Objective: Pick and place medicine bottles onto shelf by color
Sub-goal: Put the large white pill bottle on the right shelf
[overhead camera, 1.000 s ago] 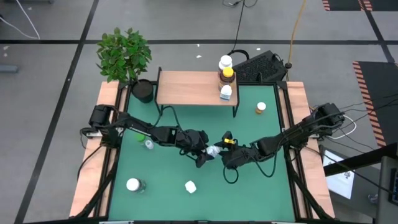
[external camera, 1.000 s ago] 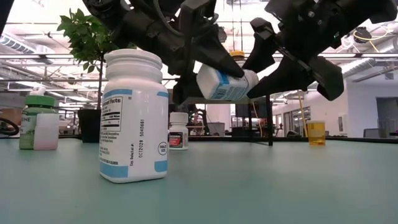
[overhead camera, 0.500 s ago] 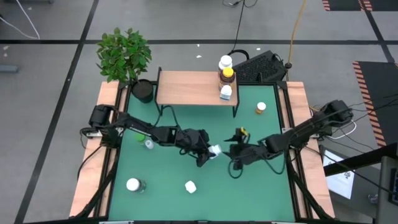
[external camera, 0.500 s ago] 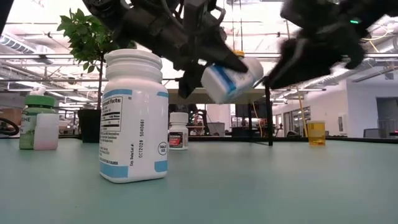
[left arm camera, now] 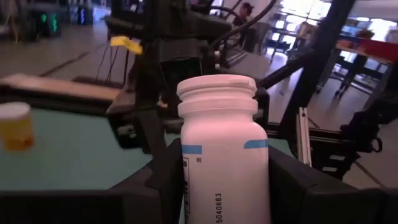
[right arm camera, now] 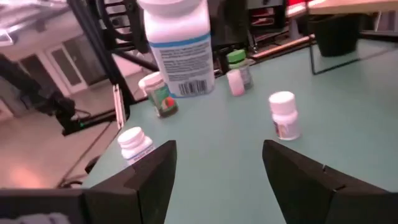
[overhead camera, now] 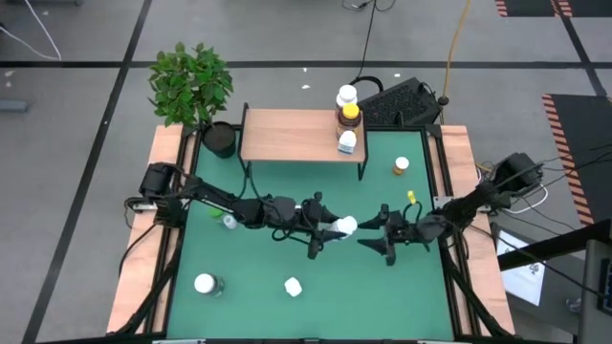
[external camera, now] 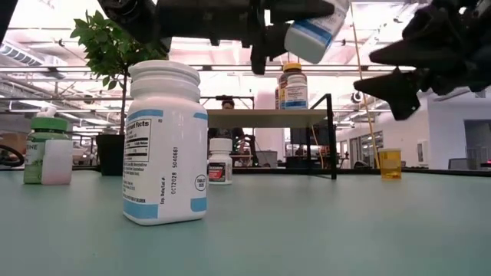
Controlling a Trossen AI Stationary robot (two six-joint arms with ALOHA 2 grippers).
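Observation:
My left gripper [overhead camera: 330, 231] is shut on a white medicine bottle [overhead camera: 345, 226] with a blue-striped label, high over the table's middle; the low view shows the bottle [external camera: 314, 31] well above the mat. My right gripper [overhead camera: 373, 240] is open just right of it, its fingers pointing at the bottle's cap without touching. The light-wood shelf [overhead camera: 296, 135] stands at the far edge with three bottles [overhead camera: 348, 117] at its right end. More bottles stand on the mat: a large white one [overhead camera: 204, 284], a small one [overhead camera: 293, 286], a green-capped one [overhead camera: 229, 221] and a white-capped orange vial [overhead camera: 400, 165]. My left gripper pinches the white bottle by its labelled body [left arm camera: 205, 186], below the cap, between the two fingers [left arm camera: 163, 183]. The fingers come roughly level from the table's left. The bottle is lifted clear and tilted, its cap end [left arm camera: 217, 93] toward the table's right.
A potted plant [overhead camera: 191, 84] and its black pot [overhead camera: 220, 139] stand at the shelf's left end. Wooden rails [overhead camera: 139, 277] run along both sides of the green mat. A dark keyboard-like object [overhead camera: 397, 101] lies beyond the far right corner.
My right gripper has opened, let go of the bottle's cap end and drawn back toward the table's right edge. My left gripper has kept its hold, moved a little right and raised the bottle, which has tipped from lying level to cap-end up.

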